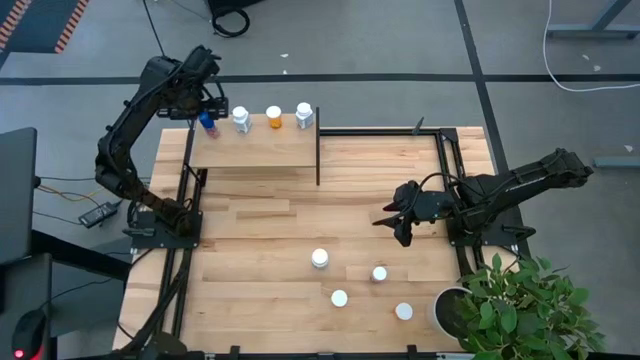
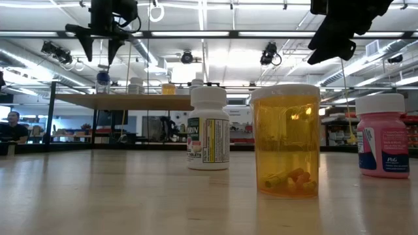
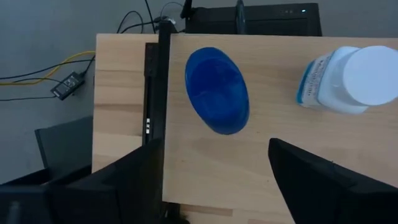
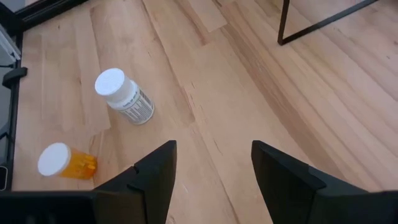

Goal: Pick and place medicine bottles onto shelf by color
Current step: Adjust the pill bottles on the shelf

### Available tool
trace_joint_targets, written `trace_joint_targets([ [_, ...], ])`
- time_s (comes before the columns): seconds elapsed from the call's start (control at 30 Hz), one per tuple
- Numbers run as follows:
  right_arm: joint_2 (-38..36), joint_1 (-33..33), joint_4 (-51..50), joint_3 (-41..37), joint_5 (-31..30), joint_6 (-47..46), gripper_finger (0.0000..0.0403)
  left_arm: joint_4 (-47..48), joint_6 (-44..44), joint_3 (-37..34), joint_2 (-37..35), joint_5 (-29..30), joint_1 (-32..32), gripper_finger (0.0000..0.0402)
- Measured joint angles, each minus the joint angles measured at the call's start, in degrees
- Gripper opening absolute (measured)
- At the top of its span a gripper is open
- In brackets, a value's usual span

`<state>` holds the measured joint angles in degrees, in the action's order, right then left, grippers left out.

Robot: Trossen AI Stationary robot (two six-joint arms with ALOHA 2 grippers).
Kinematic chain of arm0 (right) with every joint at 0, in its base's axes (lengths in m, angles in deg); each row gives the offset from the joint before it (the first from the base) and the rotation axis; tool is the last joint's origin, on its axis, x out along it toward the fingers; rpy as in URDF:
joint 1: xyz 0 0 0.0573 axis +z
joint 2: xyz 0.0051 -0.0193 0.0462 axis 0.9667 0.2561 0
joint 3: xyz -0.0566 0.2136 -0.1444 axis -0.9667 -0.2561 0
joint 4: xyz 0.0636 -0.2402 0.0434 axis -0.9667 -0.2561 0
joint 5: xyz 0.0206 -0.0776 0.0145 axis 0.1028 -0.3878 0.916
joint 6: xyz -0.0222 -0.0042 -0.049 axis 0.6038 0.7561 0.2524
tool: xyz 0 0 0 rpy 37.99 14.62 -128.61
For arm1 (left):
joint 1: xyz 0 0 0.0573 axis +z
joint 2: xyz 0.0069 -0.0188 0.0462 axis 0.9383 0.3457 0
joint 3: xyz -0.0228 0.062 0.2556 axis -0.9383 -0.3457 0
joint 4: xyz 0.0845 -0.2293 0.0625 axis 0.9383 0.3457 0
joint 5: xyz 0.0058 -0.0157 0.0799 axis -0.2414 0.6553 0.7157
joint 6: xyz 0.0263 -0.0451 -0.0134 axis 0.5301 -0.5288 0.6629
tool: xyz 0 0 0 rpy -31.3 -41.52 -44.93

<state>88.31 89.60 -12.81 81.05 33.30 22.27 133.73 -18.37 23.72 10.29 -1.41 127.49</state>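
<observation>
- On the shelf [image 1: 255, 152], at its far left end: blue bottle [image 1: 207, 122] stands upright, blue cap up, right next to the shelf's black frame edge.
- Left gripper [image 1: 203, 97] hangs over that blue bottle; in the left wrist view its fingers [image 3: 311, 180] are spread wide, one on each side of the bottle [image 3: 217, 90], not touching it. Released, nothing held.
- Same shelf row, going right from the blue one: white bottle [image 1: 241, 119], orange bottle [image 1: 274, 117], second white bottle [image 1: 304, 115]. All upright, white caps, spaced apart.
- Right gripper [image 1: 397, 218] is over the table [image 1: 260, 290] right of centre, clear of the shelf. Fingers [image 4: 155, 174] parted, empty.
- Table, front half: four white-capped bottles standing loose, the nearest to the right gripper at [image 1: 320, 259], others at [image 1: 380, 273], [image 1: 340, 298], [image 1: 404, 311].
- Low view: among these, a white labelled bottle [image 2: 209, 128], a clear orange vial [image 2: 286, 140] with pills at the bottom, a pink bottle [image 2: 383, 136] at the right edge.
- Potted plant [image 1: 525, 305] sits at the table's front right corner.
</observation>
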Motion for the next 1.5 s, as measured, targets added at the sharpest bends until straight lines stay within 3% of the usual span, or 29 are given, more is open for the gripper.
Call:
trace_joint_targets([
  [0.3, 0.0, 0.0, 0.0, 0.0, 0.0, 0.0, 0.0216, -0.1, -3.0, -1.3, 2.4, 0.0, 0.0, 0.0372],
  [0.5, 0.0, 0.0, 0.0, 0.0, 0.0, -0.1, 0.0216, -0.2, -3.0, -1.3, 4.7, 0.2, 1.2, 0.0391],
  [0.83, 0.0, 0.0, 0.1, 0.0, 0.0, -0.8, 0.0216, -1.6, -0.6, -1.3, 7.0, -1.9, 2.3, 0.0389],
  [1.5, 0.0, 0.0, 0.1, 0.0, 0.0, -1.4, 0.0216, -2.8, 2.3, -1.2, 8.4, -1.9, 4.2, 0.0314],
])
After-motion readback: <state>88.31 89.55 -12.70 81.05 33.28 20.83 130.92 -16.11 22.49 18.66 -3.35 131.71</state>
